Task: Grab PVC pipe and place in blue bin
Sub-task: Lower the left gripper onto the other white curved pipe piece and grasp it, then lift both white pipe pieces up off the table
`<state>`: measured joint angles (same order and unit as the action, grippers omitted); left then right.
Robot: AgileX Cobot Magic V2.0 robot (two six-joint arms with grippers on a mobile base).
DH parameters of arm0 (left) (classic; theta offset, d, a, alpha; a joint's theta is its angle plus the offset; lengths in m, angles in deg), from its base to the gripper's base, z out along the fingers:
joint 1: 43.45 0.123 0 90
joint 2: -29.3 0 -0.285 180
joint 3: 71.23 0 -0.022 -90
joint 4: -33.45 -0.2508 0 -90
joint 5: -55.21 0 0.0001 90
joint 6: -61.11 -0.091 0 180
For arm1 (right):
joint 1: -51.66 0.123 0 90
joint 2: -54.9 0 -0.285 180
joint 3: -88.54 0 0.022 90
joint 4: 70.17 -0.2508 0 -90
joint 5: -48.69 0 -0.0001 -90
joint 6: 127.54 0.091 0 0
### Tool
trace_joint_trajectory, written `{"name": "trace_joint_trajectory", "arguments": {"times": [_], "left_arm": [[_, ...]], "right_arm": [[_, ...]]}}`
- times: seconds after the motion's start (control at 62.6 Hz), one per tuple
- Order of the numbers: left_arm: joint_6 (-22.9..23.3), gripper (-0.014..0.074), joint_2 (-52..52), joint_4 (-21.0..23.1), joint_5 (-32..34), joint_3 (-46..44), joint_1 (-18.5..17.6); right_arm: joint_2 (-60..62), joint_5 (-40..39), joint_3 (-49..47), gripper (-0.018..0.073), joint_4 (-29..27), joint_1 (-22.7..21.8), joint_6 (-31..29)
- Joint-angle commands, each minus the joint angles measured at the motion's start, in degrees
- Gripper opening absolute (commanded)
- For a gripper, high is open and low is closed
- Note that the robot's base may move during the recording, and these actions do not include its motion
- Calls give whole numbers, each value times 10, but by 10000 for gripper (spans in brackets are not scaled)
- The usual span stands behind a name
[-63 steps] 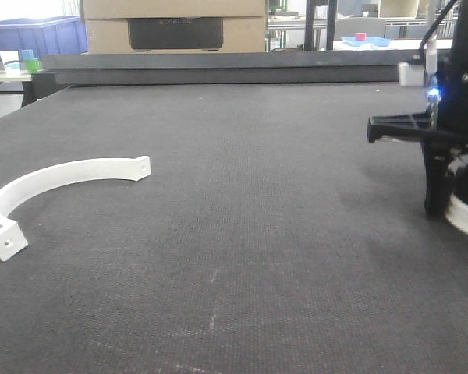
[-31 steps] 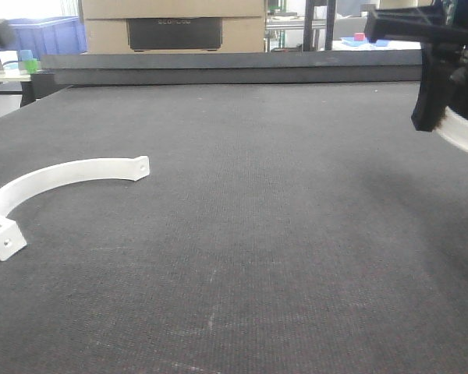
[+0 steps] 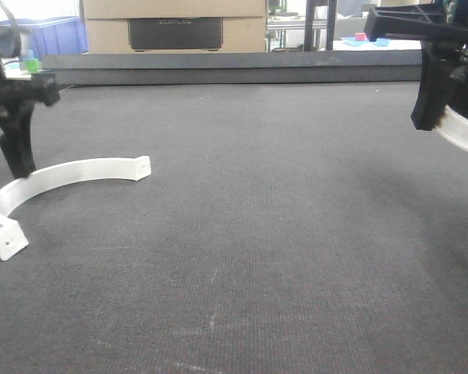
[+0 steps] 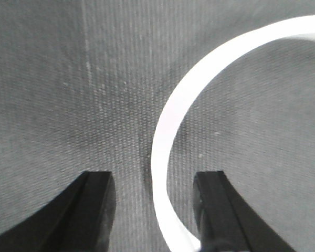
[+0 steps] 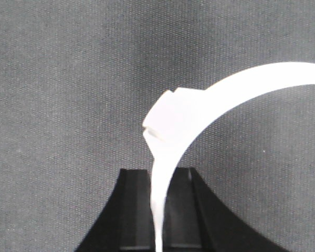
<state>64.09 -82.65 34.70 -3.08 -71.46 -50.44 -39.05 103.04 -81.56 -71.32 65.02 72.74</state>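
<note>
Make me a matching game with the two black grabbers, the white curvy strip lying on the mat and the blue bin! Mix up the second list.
Things:
1. black left gripper
2. black right gripper
3. loose white curved plastic strip
4. blue plastic bin

Places and states:
A. far back on the left
B. shut on a second white strip, up in the air
C. lying flat on the dark grey mat
D. open, fingers either side of a strip

Pairs: 1-D, 2-B, 3-C, 4-A.

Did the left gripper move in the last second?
Yes. The left gripper, only partly in view then, has come down from the upper left to the white curved pipe piece lying on the mat.
</note>
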Motion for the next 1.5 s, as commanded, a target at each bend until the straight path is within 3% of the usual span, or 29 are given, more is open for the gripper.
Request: {"name": "trace_joint_trajectory", "arguments": {"times": [0.0, 0.384, 0.495, 0.591, 0.815, 0.975, 1.247, 1.486], "left_arm": [[15, 239, -17, 1, -3, -4, -3], [21, 178, -46, 1, 6, -4, -3], [21, 52, -46, 1, 6, -4, -3], [21, -115, -46, 1, -6, -5, -3], [21, -111, -3, 1, -49, -16, -3], [21, -111, 83, 19, -62, -16, -3], [18, -111, 226, 27, 19, -11, -3], [-12, -111, 354, 27, 200, 74, -3]], "right_arm": [[6, -8, 0, -168, 5, 0, -5], [6, -12, 0, -168, 5, 0, -5], [6, -20, 0, -168, 5, 0, -5], [7, -20, 0, -168, 5, 0, -5], [50, -13, 0, -168, 5, 0, -5], [107, -19, 0, -168, 22, 0, -5], [189, -27, 0, -168, 80, 0, -5], [255, -119, 47, -168, 111, 0, -5]]}}
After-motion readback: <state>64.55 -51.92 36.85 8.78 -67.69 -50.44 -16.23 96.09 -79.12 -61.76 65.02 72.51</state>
